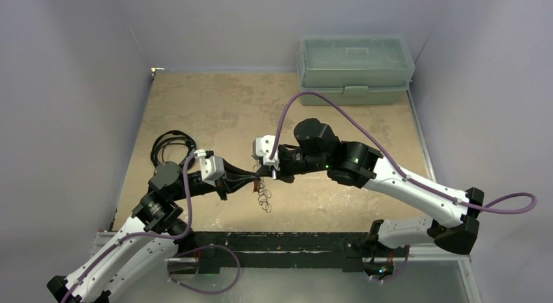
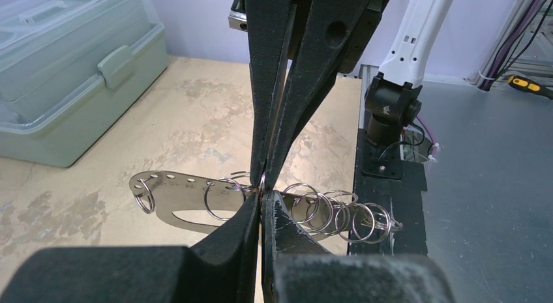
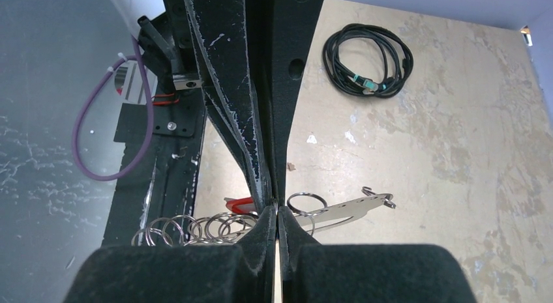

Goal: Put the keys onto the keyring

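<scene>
My two grippers meet tip to tip over the middle of the table. The left gripper (image 1: 255, 181) is shut; the key's red head (image 3: 240, 203) sticks out beside its fingertips (image 3: 261, 186). The key's blade is hidden. The right gripper (image 1: 269, 173) is shut on a wire ring of the keyring (image 1: 264, 199), which hangs well above the table. In the left wrist view the left gripper (image 2: 262, 197) faces the keyring's flat metal loop (image 2: 176, 192), with a bunch of rings (image 2: 352, 219) to its right. In the right wrist view the right gripper (image 3: 276, 212) sits between the loop (image 3: 342, 210) and the rings (image 3: 189, 228).
A pale green lidded box (image 1: 355, 68) stands at the table's far right edge and also shows in the left wrist view (image 2: 72, 75). A coiled black cable (image 1: 171, 145) lies at the left, seen also in the right wrist view (image 3: 370, 58). A black base rail (image 1: 274, 244) runs along the near edge.
</scene>
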You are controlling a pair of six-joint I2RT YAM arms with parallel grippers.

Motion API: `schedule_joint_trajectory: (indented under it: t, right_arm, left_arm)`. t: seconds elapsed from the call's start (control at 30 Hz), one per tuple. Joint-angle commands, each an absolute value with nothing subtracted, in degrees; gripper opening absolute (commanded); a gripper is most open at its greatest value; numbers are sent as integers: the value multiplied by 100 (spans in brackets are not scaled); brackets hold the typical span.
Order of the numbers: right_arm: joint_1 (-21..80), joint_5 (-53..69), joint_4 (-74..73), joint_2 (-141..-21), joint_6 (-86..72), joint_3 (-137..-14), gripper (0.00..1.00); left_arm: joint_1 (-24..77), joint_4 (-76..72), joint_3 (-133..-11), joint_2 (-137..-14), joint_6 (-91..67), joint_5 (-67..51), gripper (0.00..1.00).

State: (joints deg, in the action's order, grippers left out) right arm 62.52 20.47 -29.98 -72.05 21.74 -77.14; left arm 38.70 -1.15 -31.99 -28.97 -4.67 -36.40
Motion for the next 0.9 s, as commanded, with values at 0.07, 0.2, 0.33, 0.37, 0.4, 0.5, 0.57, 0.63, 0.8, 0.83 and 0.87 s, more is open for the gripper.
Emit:
schedule_joint_trajectory:
  t: [0.07,0.2,0.33,0.37,0.4,0.5,0.57,0.63,0.8,0.83,0.87]
  right_arm:
    - [6267,1928,-2530,-6907,2139,-7620,0]
    - [6267,1890,-2075,-6536,2009,-7211,0]
    - [6267,1916,-1700,-6289,1847,-6885,0]
    - [6267,1916,-1623,-6241,1820,-6823,0]
    - [6267,1916,-1565,-6214,1793,-6772,0]
    - [6267,1944,-1466,-6179,1758,-6685,0]
    - [6267,1967,-1442,-6181,1750,-6664,0]
    - [6267,1976,-1405,-6179,1749,-6641,0]
    - [6267,1978,-1356,-6190,1749,-6593,0]
    - [6267,1970,-1353,-6192,1749,-6583,0]
    - [6267,1964,-1353,-6181,1749,-6571,0]
  left_arm:
    - [3873,-291,-3290,-2825,-345,-3358,4]
    - [3869,-245,-3298,-2674,-316,-3079,31]
    - [3867,-177,-3341,-2650,-316,-2990,37]
    - [3867,-157,-3364,-2654,-325,-2996,37]
    - [3874,-136,-3380,-2654,-325,-3000,38]
    - [3869,-176,-3368,-2646,-342,-3146,38]
    - [3867,-256,-3350,-2654,-379,-3321,37]
    - [3868,-333,-3334,-2671,-445,-3518,37]
    - [3867,-438,-3340,-2618,-529,-3750,36]
    - [3867,-428,-3344,-2600,-546,-3722,36]
    - [3872,-419,-3359,-2583,-565,-3673,36]
